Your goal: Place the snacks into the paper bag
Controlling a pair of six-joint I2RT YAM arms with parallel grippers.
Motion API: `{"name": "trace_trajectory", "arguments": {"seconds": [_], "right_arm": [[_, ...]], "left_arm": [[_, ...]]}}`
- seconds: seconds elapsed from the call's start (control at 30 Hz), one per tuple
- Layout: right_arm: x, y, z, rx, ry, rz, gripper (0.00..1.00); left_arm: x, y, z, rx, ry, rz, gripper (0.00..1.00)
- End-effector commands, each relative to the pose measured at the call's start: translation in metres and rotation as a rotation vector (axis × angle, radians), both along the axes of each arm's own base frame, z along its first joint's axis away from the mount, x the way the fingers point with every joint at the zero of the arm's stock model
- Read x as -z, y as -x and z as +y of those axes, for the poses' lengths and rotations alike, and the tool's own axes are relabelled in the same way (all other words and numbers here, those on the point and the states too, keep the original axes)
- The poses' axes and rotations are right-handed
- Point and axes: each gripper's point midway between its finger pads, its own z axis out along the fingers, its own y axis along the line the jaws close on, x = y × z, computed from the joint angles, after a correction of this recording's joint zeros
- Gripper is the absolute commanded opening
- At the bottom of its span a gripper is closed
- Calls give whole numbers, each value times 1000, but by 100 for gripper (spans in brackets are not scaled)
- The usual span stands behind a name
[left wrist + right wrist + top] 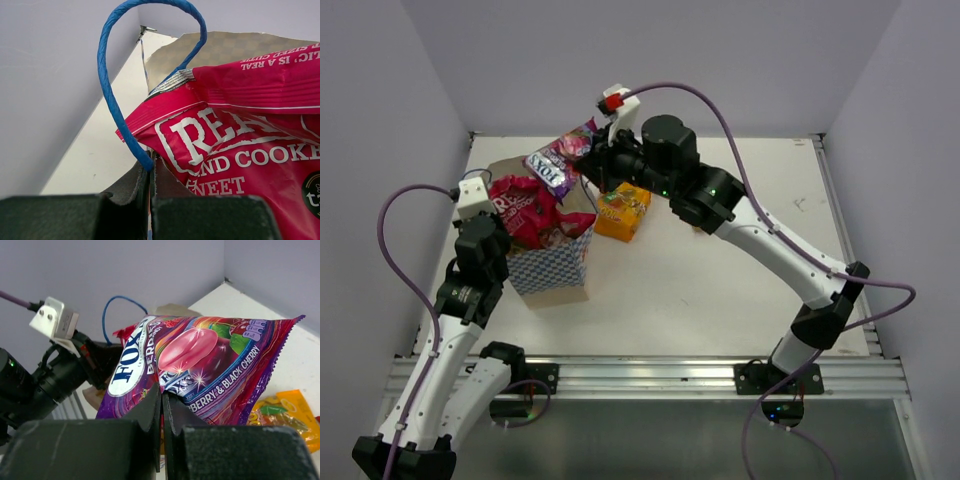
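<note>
Purple foil fills my right wrist view: the purple packet (200,360) is pinched by its lower edge in the closed right hand (161,400). It fans up past the fingertips, long axis crosswise to them, serrated end out to the hand's right. I can read "FOX'S", "BERRIES" and "& BLACK CHERRY"; the word before that is lost in a crease. From above, it's held in the air at the far rim of the paper bag (555,272).

Low to that hand's right, the yellow-orange pouch (287,415) lies on the surface (720,270), its print too blurred to read.

My left hand (151,170) is clamped on the paper bag's rim at the foot of the blue cord handle (107,75). Right of those fingers the magenta bag (240,150) pokes out tilted, lettering "REA" and "ND COOKE" cut off, its lower part hidden inside.
</note>
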Motion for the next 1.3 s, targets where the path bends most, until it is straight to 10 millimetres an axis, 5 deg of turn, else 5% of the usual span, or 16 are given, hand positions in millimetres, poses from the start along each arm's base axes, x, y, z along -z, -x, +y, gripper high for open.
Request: {"name": "trace_trajectory", "arguments": {"seconds": [0.0, 0.2, 0.27, 0.3, 0.37, 0.43, 0.47, 0.8, 0.83, 0.9, 0.93, 1.0, 1.2, 1.23, 1.27], "right_arm": [[-16, 21, 14, -76, -11, -42, 0], [43, 39, 46, -139, 164, 26, 0], [45, 45, 56, -154, 188, 27, 0], [73, 44, 63, -161, 268, 60, 0], [64, 50, 71, -172, 283, 39, 0], [95, 49, 81, -181, 378, 68, 0], [87, 53, 85, -192, 370, 55, 0], [151, 55, 82, -172, 560, 119, 0], [154, 57, 81, -178, 572, 121, 10], [152, 59, 80, -189, 577, 118, 46], [147, 59, 78, -187, 575, 104, 76], [120, 60, 74, -168, 529, 54, 99], [29, 60, 40, -85, 380, -84, 99], [0, 64, 22, -62, 325, -113, 99], [-5, 64, 13, -41, 318, -122, 99]], "left_arm": [[-6, -4, -2, 6, 7, -38, 0], [-12, -2, -6, 35, 17, -69, 0], [-16, -2, -9, 57, 20, -87, 0], [-17, -4, -14, 82, 25, -92, 0], [-21, -4, -17, 108, 27, -108, 0], [-22, -5, -24, 148, 31, -119, 0], [-23, -5, -25, 157, 31, -124, 0], [-20, -8, -32, 191, 32, -116, 0], [-21, -8, -32, 193, 33, -118, 0], [-19, -8, -32, 190, 31, -113, 0], [-20, -8, -31, 187, 32, -115, 0], [-19, -8, -31, 186, 33, -113, 0], [-17, -8, -31, 184, 31, -108, 0], [-17, -8, -30, 180, 31, -108, 0], [-16, -8, -30, 180, 29, -103, 0]]}}
